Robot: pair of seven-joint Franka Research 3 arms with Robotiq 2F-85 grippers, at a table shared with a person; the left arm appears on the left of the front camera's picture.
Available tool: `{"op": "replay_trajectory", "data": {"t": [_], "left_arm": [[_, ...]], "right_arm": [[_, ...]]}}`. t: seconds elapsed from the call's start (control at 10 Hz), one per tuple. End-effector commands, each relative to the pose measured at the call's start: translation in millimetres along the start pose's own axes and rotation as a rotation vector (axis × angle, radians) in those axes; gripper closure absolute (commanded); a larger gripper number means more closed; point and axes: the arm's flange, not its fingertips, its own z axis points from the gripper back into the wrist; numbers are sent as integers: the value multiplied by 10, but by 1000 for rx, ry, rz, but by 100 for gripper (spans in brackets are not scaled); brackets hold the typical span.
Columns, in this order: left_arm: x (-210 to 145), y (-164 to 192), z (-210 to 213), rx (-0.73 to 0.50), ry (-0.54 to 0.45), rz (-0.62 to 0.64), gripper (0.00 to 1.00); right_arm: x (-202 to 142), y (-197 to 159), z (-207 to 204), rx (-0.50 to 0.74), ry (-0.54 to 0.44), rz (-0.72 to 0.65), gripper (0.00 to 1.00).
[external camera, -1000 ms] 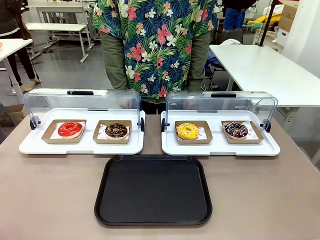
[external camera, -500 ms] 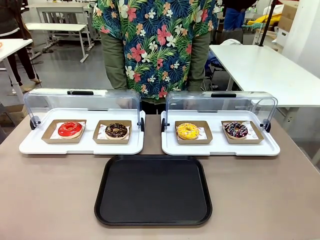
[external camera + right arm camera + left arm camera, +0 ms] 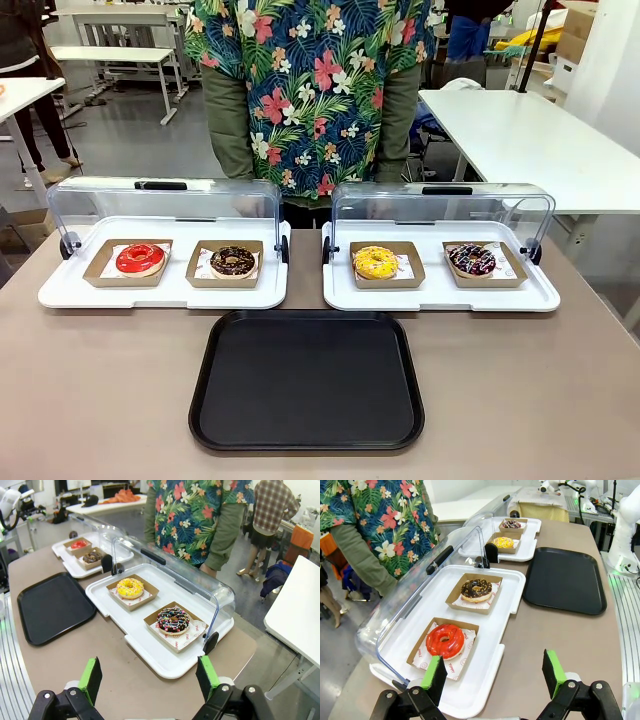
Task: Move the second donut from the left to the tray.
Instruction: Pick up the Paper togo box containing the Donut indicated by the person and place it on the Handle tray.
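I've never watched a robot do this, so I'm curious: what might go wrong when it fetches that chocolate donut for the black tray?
The open clear lid stands just behind the chocolate donut; a reaching arm might knock it. The red donut sits alongside, so the wide-open left end effector could bump it. Gripping the icing instead of the cardboard holder could smear it.

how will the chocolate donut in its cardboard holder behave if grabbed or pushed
The chocolate donut probably squashes easily; its glossy icing looks apt to smear. Its shallow cardboard holder seems light and thin, so walls may bend when pinched. Flat-bottomed on the white display tray, it would likely slide, not tip.
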Motion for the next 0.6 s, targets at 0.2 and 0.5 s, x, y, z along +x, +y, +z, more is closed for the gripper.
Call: {"op": "replay_trajectory", "data": {"t": [0.2,0.5], "left_arm": [[28,-9,11,-3,12,9,0],[28,-9,11,-3,12,9,0]], "right_arm": [[22,-37,-4,-8,-28,26,0],[22,-37,-4,-8,-28,26,0]]}}
